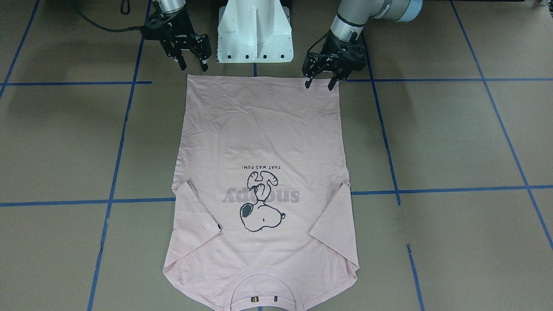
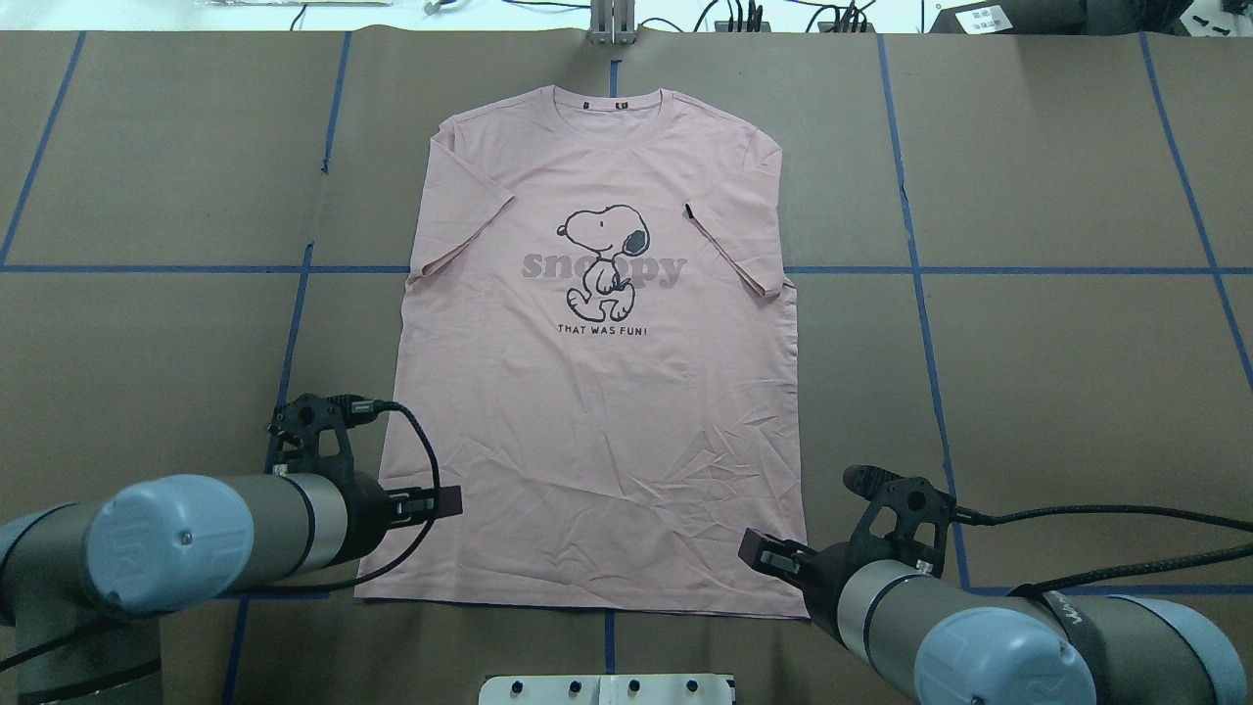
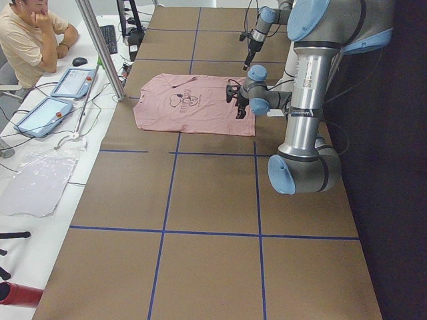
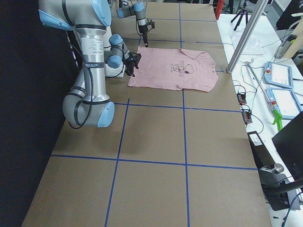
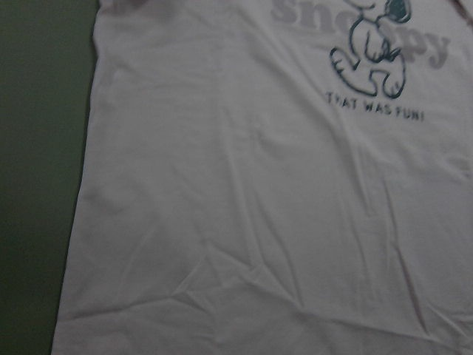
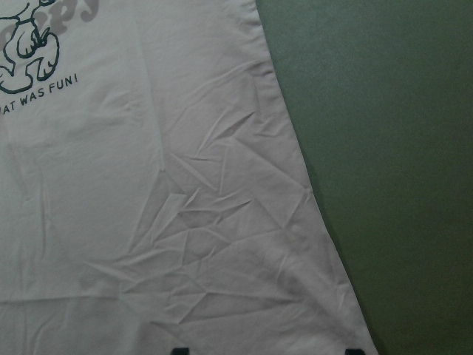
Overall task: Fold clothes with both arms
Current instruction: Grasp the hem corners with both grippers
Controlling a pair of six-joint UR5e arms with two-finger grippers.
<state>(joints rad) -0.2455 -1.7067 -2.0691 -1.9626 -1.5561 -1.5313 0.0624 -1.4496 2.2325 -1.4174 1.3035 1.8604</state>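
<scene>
The pale pink T-shirt (image 1: 263, 142) lies flat and face up on the brown table, also seen in the overhead view (image 2: 597, 392). Both sleeves are folded inward, the collar (image 1: 263, 287) is on the side away from the robot, and the hem is by the robot's base. My left gripper (image 1: 319, 84) is open and empty, over the hem corner on its side. My right gripper (image 1: 192, 66) is open and empty, just off the other hem corner towards the base. Its fingertips (image 6: 179, 350) show at the bottom edge of the right wrist view, over wrinkled cloth.
The white pedestal (image 1: 255, 32) stands just behind the hem, between the arms. Blue tape lines (image 1: 432, 190) cross the brown table. An operator (image 3: 27, 40) sits at the table's far side beside tablets (image 3: 70, 81) and a metal post (image 3: 100, 47).
</scene>
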